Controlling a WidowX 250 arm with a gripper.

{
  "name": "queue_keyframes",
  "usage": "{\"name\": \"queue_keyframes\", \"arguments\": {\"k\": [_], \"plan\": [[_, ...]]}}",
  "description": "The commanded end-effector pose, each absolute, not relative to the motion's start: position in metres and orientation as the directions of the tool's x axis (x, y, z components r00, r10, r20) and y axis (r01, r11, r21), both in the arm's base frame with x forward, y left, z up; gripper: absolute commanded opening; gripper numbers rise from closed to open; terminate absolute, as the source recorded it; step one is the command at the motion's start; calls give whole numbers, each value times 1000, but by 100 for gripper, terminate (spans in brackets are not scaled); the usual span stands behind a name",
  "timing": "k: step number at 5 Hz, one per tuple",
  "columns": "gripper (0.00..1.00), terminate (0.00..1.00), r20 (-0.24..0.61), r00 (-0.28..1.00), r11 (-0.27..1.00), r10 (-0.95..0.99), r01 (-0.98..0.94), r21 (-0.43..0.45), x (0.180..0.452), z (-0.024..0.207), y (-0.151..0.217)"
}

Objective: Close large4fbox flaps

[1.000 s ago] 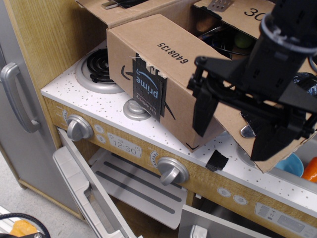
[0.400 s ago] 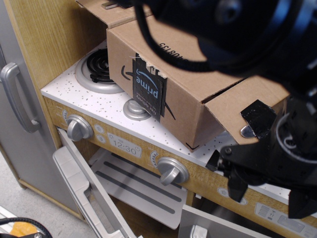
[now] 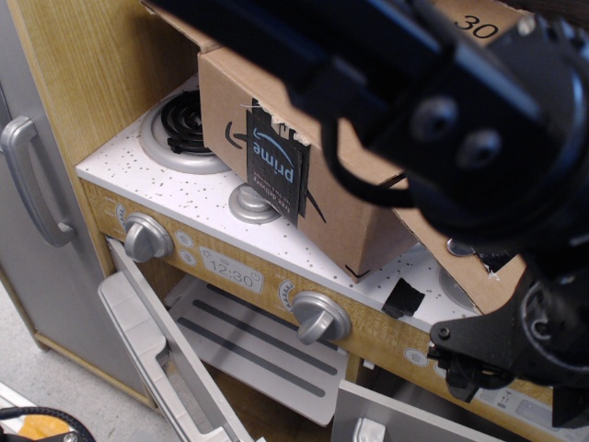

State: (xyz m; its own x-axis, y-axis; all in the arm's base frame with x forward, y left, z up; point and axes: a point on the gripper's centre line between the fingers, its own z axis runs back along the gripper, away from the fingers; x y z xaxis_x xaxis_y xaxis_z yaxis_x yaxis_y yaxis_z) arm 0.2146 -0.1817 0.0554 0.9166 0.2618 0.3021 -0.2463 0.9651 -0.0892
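Box: large4fbox [image 3: 304, 175] sits on the toy stove top [image 3: 175, 189], its near corner pointing toward the front edge; prime tape [image 3: 274, 166] faces the camera.
Why there: my guess, it is parked on the flat counter so the flaps can be pushed down from above w/o the box sliding off.
Flaps: one flap [image 3: 460, 262] hangs out to the right, down toward the counter; another, printed "30" [image 3: 479, 23], shows at the top edge. Not closed yet, as far as I can see.
My arm: my black arm [image 3: 442, 120] crosses the upper right of the view, close to the lens, hiding most of the box top.
My gripper: gripper [image 3: 497, 354] sits low right, in front of the stove panel, beside and below the hanging flap. Fingers: wide apart, though blurred and cut off by the frame.
Edges: counter front edge runs just below the box corner; knobs [image 3: 317, 318] and the open oven door [image 3: 156, 350] lie beneath.
Room: open counter left of the box by the burner [image 3: 184, 129]; right side is tight, w/ flap and my gripper close together.
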Motion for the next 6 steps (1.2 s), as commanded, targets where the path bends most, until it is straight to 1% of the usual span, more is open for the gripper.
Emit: {"name": "queue_keyframes", "arguments": {"k": [1, 2, 3, 4, 5, 6], "plan": [[100, 0, 393, 885, 967, 250, -208, -147, 244, 54, -173], [100, 0, 427, 885, 982, 186, -155, -107, 256, 56, -157], [100, 0, 436, 889, 990, 140, -125, -63, 264, 71, -155], [100, 0, 431, 896, 994, 107, -108, -22, 264, 95, -152], [100, 0, 458, 887, 991, 60, -109, 81, 265, 123, -150], [100, 0, 480, 877, 974, -4, -105, 201, 267, 143, -145]]}}
